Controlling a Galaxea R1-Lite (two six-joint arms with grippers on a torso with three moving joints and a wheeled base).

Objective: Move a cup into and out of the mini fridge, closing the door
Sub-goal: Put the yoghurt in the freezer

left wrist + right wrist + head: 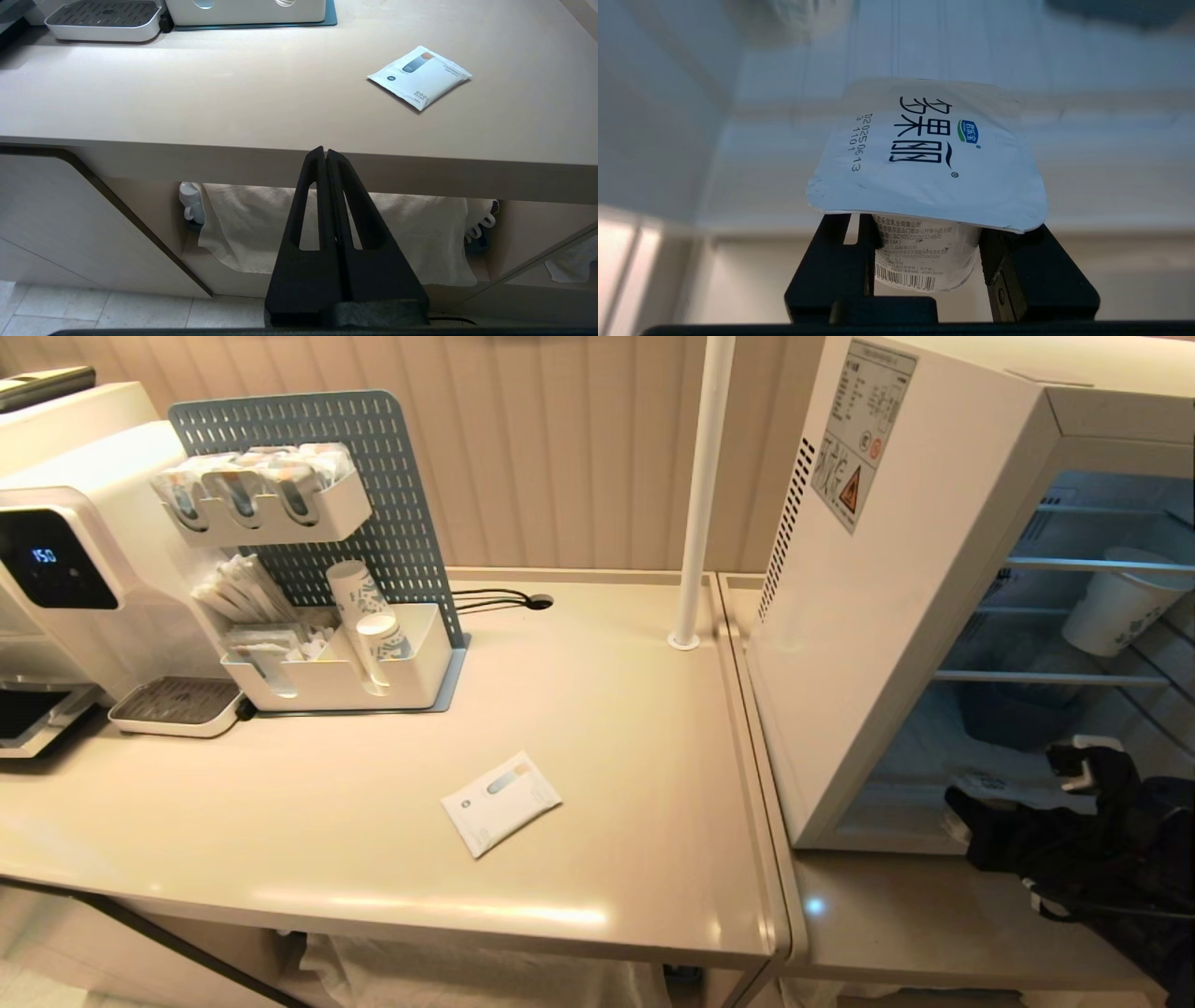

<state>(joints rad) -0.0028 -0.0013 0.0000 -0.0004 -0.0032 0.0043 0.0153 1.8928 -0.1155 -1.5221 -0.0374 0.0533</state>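
The cup (934, 154) is a small white tub with a squarish foil lid printed in blue. My right gripper (924, 233) is shut on its body just under the lid. In the head view the right arm (1055, 831) reaches from the lower right into the bottom of the white mini fridge (887, 616), and the arm hides most of the cup there. Pale fridge walls (738, 140) surround the cup in the right wrist view. The door is out of view and the wire shelves show openly. My left gripper (325, 151) is shut and empty, parked below the table's front edge.
A taller paper cup (1120, 607) stands on an upper fridge shelf. A white sachet (501, 803) lies mid-table. At the back left are a pegboard organiser with paper cups (364, 616), a drinks machine (56, 551) and its drip tray (173, 705). A white pole (700, 495) stands beside the fridge.
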